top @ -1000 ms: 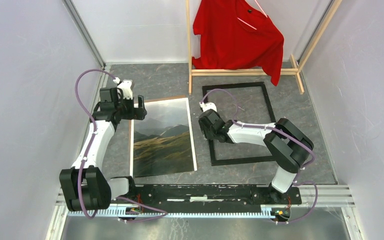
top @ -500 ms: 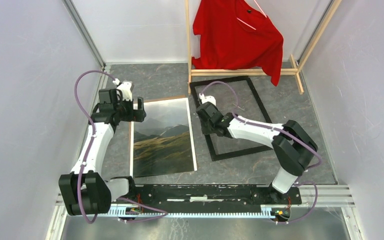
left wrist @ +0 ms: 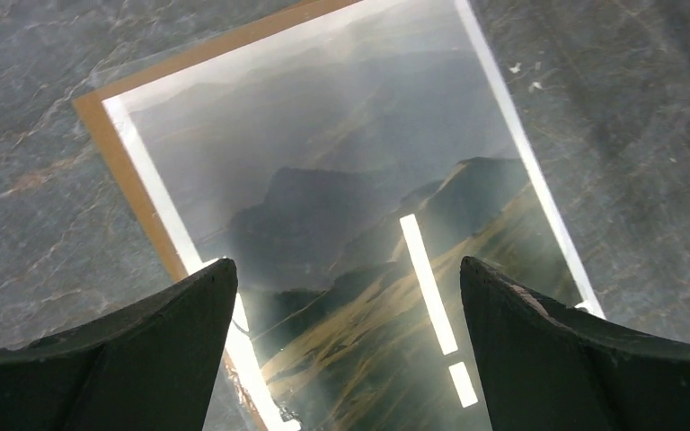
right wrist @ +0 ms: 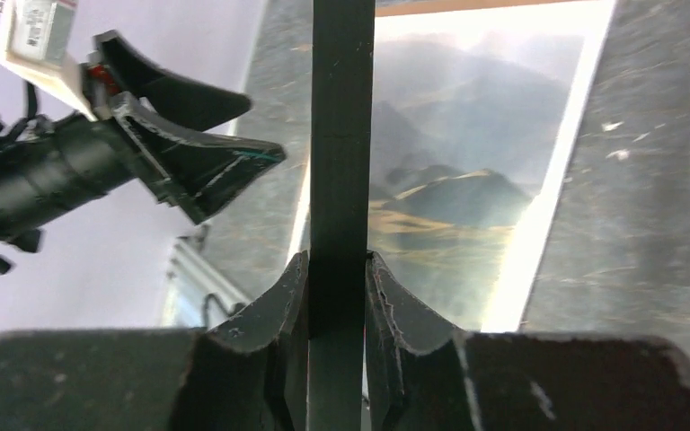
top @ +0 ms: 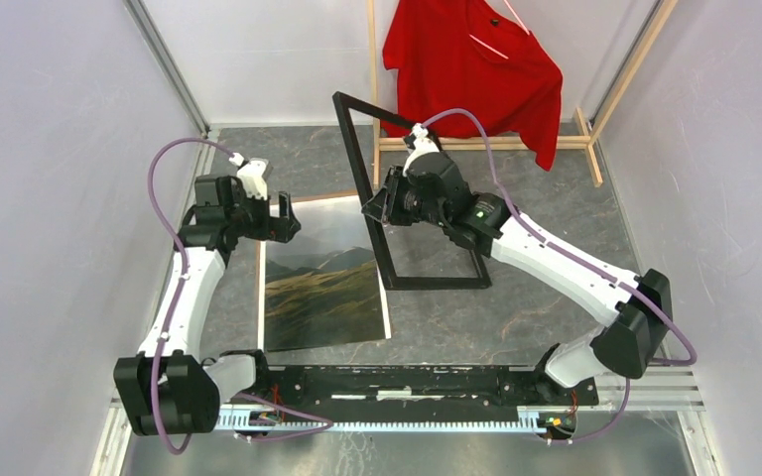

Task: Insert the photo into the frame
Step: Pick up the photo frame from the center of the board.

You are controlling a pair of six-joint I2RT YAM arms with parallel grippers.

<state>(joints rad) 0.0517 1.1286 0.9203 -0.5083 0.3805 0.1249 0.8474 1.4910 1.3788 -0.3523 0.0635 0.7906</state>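
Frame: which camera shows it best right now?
Top external: most of the frame shows, tilted up, one rail pinched by the right tool. Right wrist shows only that rail, close up between the fingers. Left wrist shows none of it, only the photo.

The gray, stone-look bench (top: 575, 198) is filling the middle and lower part of the top view. A thin brown board (left wrist: 110, 135) is lying flat on it, left of the middle. The photo (top: 322, 288) is lying face up on that board and hiding most of it. A wooden rack (top: 486, 144) is standing on the bench at the upper middle. The frame (top: 357, 169) is tipping up in the middle, its low rail down by the bench; touching or not is hard to tell.
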